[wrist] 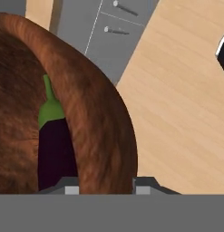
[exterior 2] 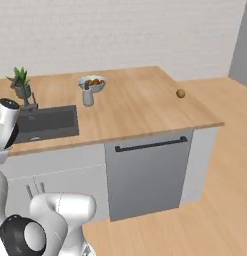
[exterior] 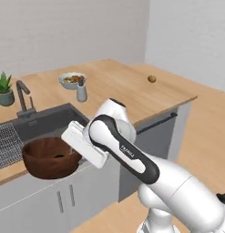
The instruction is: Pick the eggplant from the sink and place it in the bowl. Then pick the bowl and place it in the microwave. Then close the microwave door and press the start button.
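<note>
Above the wooden floor, tool [wrist: 105, 189] clamped astride the bowl [wrist: 99, 122] rim (eggplant [wrist: 54, 149] inside).

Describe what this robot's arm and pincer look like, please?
The arm is glossy white with rounded segments, black bands at its joints and small white lettering along one band. Its flat white hand block ends in the pincer, whose two small grey finger tips look squarish.

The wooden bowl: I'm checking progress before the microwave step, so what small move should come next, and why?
Probably carry the lifted wooden bowl on toward the microwave. In the hand view the eggplant already lies inside it, and the gripper straddles the bowl's wall, one fingertip inside and one outside, apparently closed on it. From the left base the bowl is held in the air in front of the counter by the sink.
</note>
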You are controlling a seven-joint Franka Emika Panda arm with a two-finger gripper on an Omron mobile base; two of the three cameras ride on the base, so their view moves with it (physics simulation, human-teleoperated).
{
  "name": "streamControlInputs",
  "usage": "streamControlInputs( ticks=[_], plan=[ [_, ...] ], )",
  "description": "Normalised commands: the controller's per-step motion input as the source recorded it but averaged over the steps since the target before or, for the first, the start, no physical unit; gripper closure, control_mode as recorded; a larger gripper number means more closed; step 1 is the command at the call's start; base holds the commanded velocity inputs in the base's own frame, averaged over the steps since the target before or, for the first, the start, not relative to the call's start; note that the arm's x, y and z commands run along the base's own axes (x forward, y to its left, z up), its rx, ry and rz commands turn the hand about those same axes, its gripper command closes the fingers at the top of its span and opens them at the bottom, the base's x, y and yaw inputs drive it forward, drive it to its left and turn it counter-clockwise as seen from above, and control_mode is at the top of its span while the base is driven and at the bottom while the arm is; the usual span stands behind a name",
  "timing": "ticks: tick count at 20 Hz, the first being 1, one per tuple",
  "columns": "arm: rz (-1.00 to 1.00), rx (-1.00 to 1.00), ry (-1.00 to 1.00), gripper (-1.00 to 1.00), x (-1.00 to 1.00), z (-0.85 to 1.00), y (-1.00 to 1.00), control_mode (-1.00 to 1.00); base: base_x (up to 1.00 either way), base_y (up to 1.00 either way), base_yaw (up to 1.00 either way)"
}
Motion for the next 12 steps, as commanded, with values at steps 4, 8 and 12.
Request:
streamControlInputs(
  ticks=[4, 8, 12],
  plan=[
    [0.00, 0.00, 0.00, 1.00, 0.00, 0.00, 0.00, 1.00, -0.01, -0.46, -0.69],
    [0.00, 0.00, 0.00, 1.00, 0.00, 0.00, 0.00, 1.00, 0.09, -0.52, -0.69],
    [0.00, 0.00, 0.00, 1.00, 0.00, 0.00, 0.00, 1.00, 0.25, -0.50, -0.71]
  ],
)
